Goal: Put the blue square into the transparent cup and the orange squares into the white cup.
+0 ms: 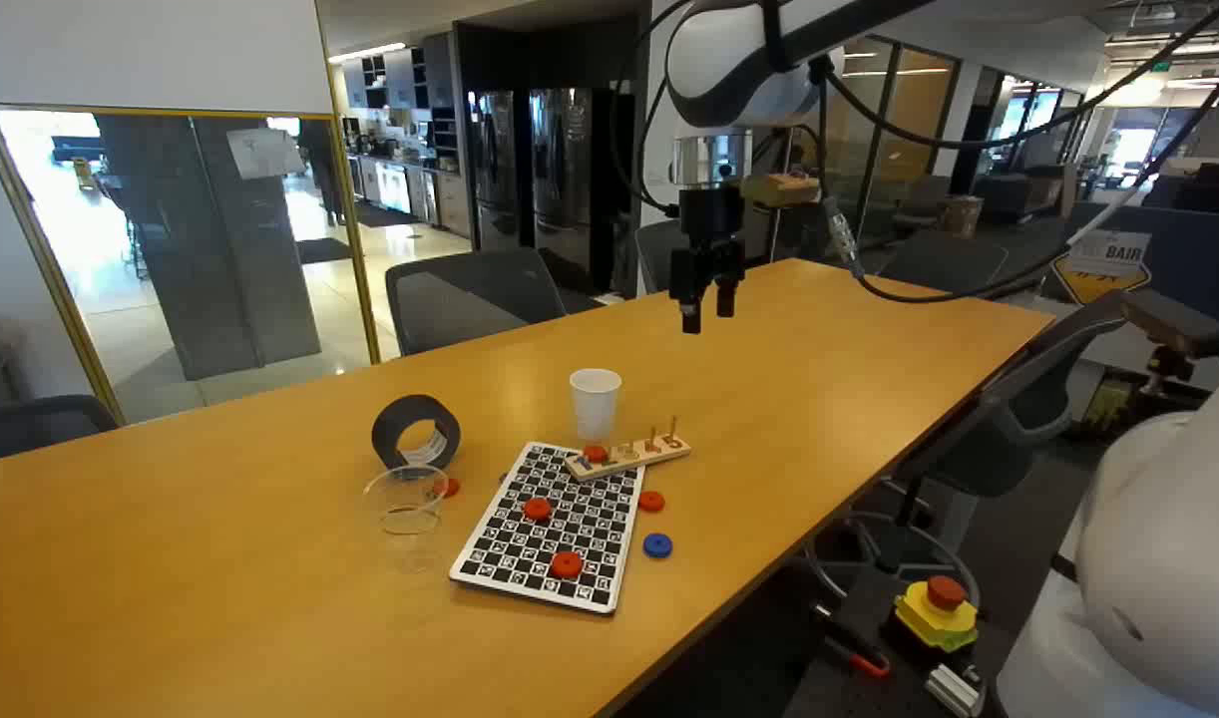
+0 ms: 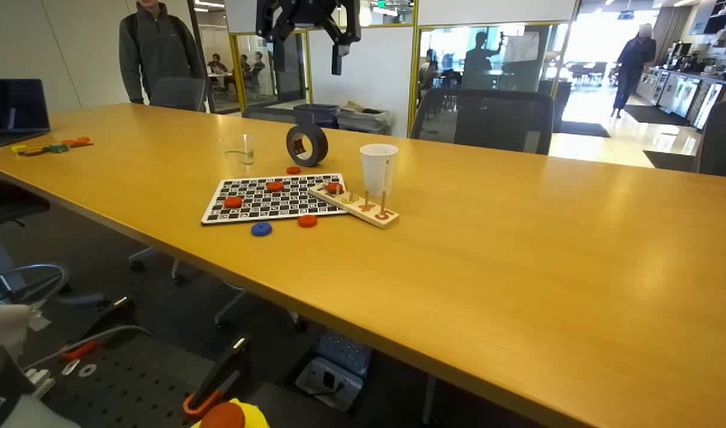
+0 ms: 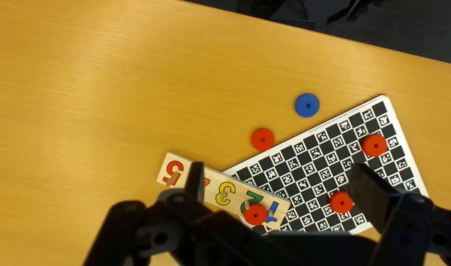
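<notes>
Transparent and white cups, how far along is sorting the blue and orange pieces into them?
Done: nothing that shows; no colour is visible inside the transparent cup, though the bottom of the white cup is hidden.
In hand: nothing; the fingers stand apart.
Left: the blue piece on the table, plus five orange-red pieces: two on the checkered board, one on the numbered strip, two on the table.

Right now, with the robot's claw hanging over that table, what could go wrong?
The transparent cup shows only as faint outlines, so its rim might be misjudged and the cup nudged or missed. One orange-red disc sits on the wooden peg strip, close to the white cup; reaching there, the open gripper could snag the strip or tip the cup. Another orange-red disc lies near the black tape roll, which might get bumped too.
</notes>
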`<action>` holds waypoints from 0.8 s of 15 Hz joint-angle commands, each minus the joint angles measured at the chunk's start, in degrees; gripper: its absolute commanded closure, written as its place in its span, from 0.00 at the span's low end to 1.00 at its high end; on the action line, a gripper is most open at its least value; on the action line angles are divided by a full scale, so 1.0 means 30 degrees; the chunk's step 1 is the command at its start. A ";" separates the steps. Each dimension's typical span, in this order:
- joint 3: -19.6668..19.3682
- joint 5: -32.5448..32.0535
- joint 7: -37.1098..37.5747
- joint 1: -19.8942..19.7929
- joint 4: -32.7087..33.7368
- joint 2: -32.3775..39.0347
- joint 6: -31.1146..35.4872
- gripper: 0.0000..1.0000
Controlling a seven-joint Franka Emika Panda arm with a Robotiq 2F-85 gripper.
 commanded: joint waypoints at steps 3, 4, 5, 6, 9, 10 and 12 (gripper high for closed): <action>0.0166 0.0047 -0.0038 -0.0183 0.0208 -0.0078 -0.0041 0.00; 0.0165 0.0047 -0.0038 -0.0182 0.0226 -0.0091 -0.0041 0.00; 0.0165 0.0047 -0.0038 -0.0182 0.0229 -0.0091 -0.0041 0.00; 0.0165 0.0047 -0.0038 -0.0182 0.0229 -0.0091 -0.0041 0.00; 0.0376 0.0534 0.0666 -0.0051 -0.0548 -0.0258 0.0370 0.00; 0.0592 0.0804 0.1279 0.0031 -0.1157 -0.0432 0.0538 0.00; 0.1057 0.1321 0.2515 0.0166 -0.2297 -0.0707 0.0943 0.00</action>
